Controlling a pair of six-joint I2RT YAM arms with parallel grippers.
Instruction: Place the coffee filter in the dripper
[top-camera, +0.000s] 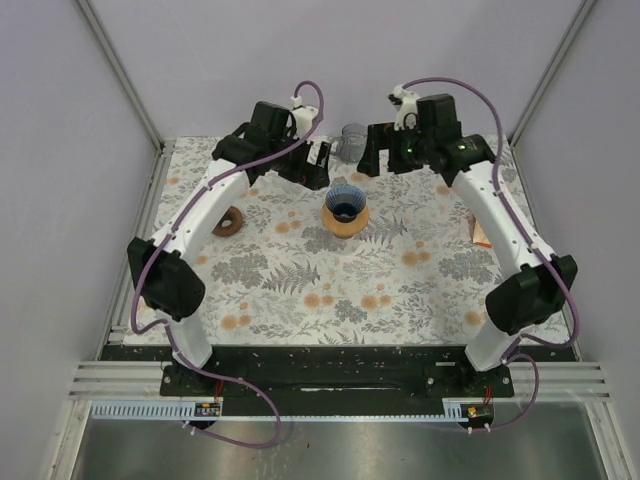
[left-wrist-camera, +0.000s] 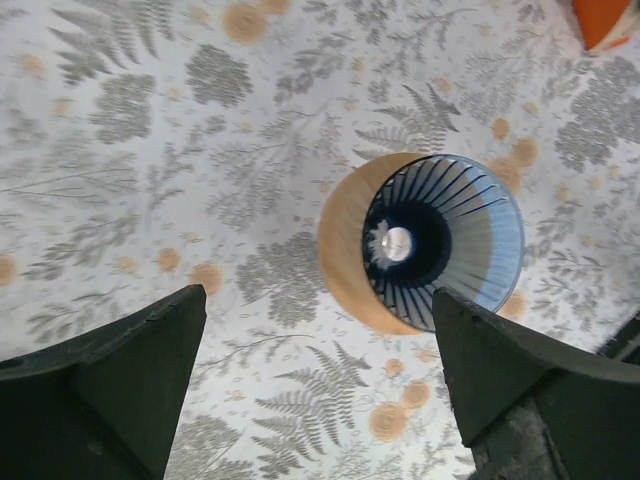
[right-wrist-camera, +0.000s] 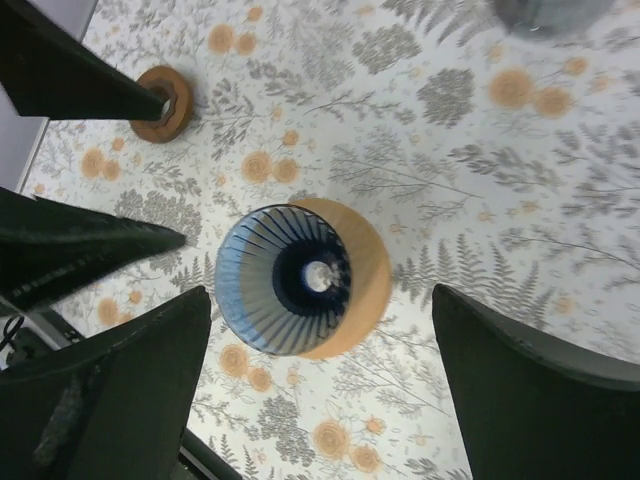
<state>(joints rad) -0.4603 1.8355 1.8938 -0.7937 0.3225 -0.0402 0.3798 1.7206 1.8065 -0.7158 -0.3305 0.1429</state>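
The flower-patterned table (top-camera: 300, 290) is covered in grey ferns and orange blooms. On its nearer half, a brown wooden ring (top-camera: 230, 221) is seen on the left and an orange-and-white object (top-camera: 481, 233) on the right, well apart. Between them, near the middle of the table, the dripper (top-camera: 345, 208) is stood upright: a blue ribbed cone on a tan round base, with a bright hole shown at its bottom. A coffee filter cannot be told apart from the ribbed inner wall. Just beyond the dripper, the left gripper (top-camera: 318, 165) and the right gripper (top-camera: 375, 155) are held above the cloth, each with its fingers spread wide and nothing between them. Farthest back, a grey cup (top-camera: 352, 140) is set.
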